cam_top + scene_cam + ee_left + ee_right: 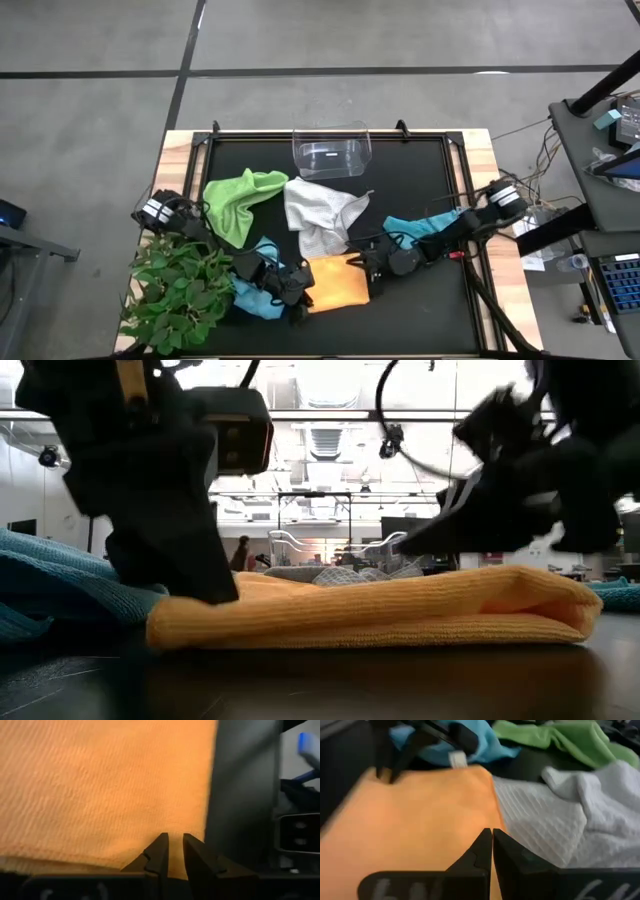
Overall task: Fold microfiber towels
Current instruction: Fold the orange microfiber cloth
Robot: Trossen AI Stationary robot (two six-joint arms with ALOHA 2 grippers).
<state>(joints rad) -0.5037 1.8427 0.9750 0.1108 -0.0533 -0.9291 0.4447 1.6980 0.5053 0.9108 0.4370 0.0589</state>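
Bright ceiling lights (330, 380) are glaring white across the top of the low view, throwing the two dark arms into near silhouette. Seen from above, even overhead light is falling on the black bench (420, 190), casting only soft shadows. The right wrist view is showing the yellow-orange microfiber towel (100, 790) blurred and out of focus.

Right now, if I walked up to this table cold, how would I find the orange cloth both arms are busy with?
Start at the black mat covering the table and look to its near edge, beside the leafy plant. The yellow-orange towel lies there flat and folded, between the left tool and right tool. Its neighbours lie crumpled: light blue, white, green.
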